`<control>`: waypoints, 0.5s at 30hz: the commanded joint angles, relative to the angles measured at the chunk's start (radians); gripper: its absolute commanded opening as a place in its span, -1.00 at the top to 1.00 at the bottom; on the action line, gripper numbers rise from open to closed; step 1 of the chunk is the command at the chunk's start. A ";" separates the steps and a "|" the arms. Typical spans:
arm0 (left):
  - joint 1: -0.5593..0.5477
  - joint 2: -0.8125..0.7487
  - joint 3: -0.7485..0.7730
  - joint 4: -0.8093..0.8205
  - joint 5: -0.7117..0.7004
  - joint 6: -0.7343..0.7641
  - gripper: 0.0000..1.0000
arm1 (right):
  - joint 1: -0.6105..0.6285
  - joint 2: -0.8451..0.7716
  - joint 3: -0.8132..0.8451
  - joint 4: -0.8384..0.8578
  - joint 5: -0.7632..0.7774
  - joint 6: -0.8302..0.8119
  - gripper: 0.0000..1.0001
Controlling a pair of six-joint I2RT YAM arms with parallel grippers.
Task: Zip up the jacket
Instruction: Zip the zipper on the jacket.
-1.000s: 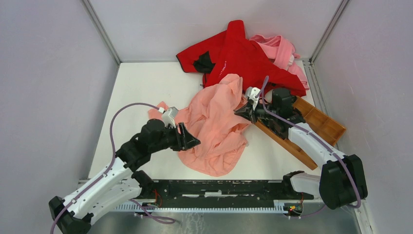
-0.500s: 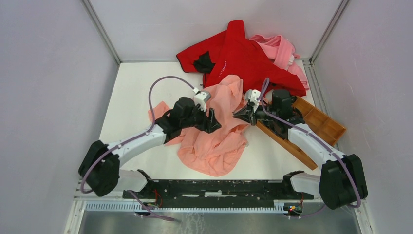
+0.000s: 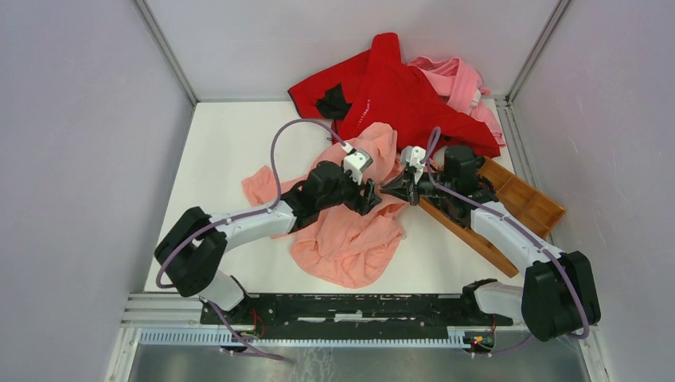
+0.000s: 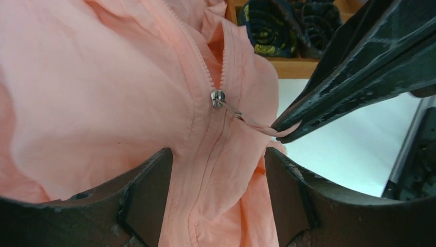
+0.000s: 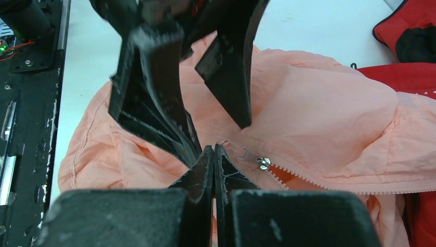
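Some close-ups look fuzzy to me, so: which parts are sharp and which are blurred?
Top external: even, soft light, faint shadows, the jacket crisp. Left wrist: the zipper slider and pull tab are sharp; the left gripper along the bottom is dark and soft. Right wrist: the right gripper, close to the lens, is fuzzy; the left gripper above looks smeared.

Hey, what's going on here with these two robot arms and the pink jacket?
The arms are zipping a thin salmon-pink jacket crumpled on the white table. The right gripper is shut on the small fabric pull tab of the metal zipper slider. The left gripper is open, its fingers straddling the closed seam next to the slider without pinching it. Beyond the slider the teeth are apart, so the jacket is only partly zipped.
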 commanded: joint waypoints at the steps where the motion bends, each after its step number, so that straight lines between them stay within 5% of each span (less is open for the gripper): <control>1: -0.023 0.074 0.008 0.082 -0.100 0.103 -0.43 | 0.003 0.001 -0.003 0.055 -0.033 0.020 1.00; 5: -0.026 0.102 0.012 0.079 -0.134 0.106 -0.07 | 0.002 0.001 -0.003 0.054 -0.012 0.023 1.00; 10: -0.026 0.094 0.008 0.048 -0.122 0.099 0.88 | -0.008 0.006 0.011 0.035 0.051 0.018 1.00; 15: -0.026 0.048 -0.005 -0.039 -0.085 0.074 0.96 | -0.040 -0.012 0.032 0.014 0.134 0.011 1.00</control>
